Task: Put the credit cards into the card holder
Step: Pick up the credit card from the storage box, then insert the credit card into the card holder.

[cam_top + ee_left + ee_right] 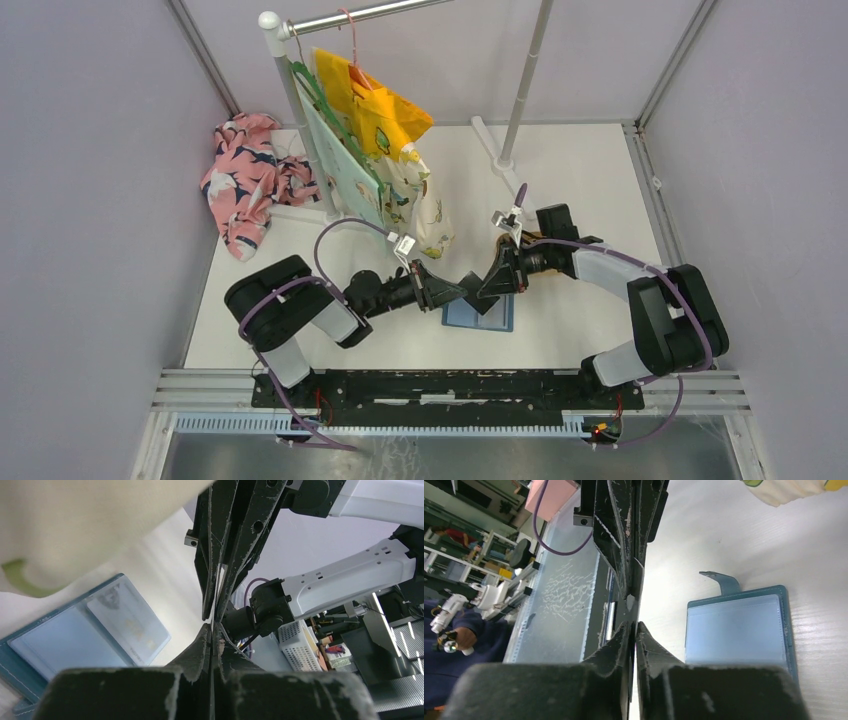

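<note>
left gripper [461,289] pinches one card [483,302] over one card holder [498,322]; right gripper has just let go of the card.

A white table [580,180] fills the cell, and plain pale lilac walls [90,200] close it on the left, the right and the far side. Near the far left corner stands a metal clothes rail [350,17] with colourful garments [385,150] hanging from it. A pink flowered cloth [245,180] lies just beside it. A white pole [525,85] rises near the far edge. An aluminium rail [200,388] runs along the near edge. The light is even and soft.
</note>
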You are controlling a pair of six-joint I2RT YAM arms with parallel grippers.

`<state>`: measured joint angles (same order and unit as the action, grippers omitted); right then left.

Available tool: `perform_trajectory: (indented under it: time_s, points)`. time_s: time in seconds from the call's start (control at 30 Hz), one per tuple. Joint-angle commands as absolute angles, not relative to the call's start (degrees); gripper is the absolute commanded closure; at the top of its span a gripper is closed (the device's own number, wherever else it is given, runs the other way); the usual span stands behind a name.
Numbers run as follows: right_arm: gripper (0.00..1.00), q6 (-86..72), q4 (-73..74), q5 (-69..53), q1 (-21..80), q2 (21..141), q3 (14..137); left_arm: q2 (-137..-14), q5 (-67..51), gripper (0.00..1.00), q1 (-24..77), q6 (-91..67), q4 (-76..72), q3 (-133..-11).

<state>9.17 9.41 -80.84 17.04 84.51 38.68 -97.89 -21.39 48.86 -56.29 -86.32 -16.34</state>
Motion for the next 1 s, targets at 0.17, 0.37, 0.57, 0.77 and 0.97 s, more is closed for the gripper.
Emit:
perform_trajectory:
  time_s: [0.17,0.37,0.57,0.77,0.97]
  points:
    - [0.43,59.0,45.7,-69.25,17.38,82.07,51.46,-88.36,-31.36,0.98,43.55,-46.3,-71.36,-15.61]
    - [0.41,78.78,42.49,-62.32,16.85,68.32,41.55,-69.92,-26.43,0.98,43.37,-28.96,-30.84,-19.38]
    - [0.67,97.31,44.7,-59.8,19.37,62.42,31.73,-68.01,-25.92,0.98,43.38,-29.95,-23.74,-22.2]
    - [0.87,101.09,46.77,-51.6,29.03,66.03,31.5,-71.05,-31.09,0.98,43.42,-32.93,-26.4,-24.18]
    - [0.88,101.06,46.15,-46.05,35.71,70.8,31.15,-73.98,-32.64,0.98,43.42,-34.27,-27.01,-25.72]
